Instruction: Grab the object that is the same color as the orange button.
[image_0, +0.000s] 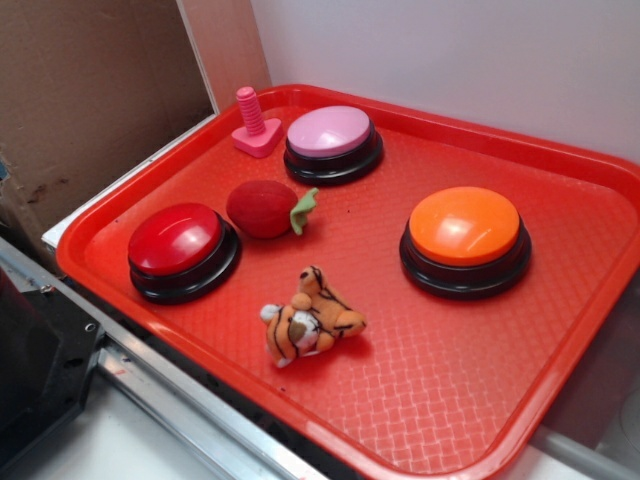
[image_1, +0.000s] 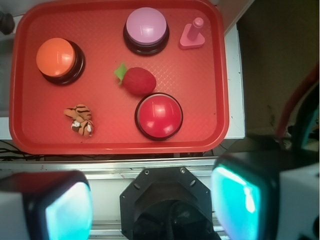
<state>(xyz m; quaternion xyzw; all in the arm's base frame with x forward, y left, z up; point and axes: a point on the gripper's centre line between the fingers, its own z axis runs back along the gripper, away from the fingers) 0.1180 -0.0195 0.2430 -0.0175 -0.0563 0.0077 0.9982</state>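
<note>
Nothing grabbed yet; whole pick left to do. Left to right on red tray (image_0: 560, 330) in exterior view: red button (image_0: 178, 243), red plush fruit (image_0: 266, 208), tiger toy (image_0: 312, 318) lying free near front rim, orange button (image_0: 465, 232) well apart to its right. Gripper (image_1: 152, 205) spread wide, empty, high above and back off tray; tiger far ahead, to left in wrist view.
</note>
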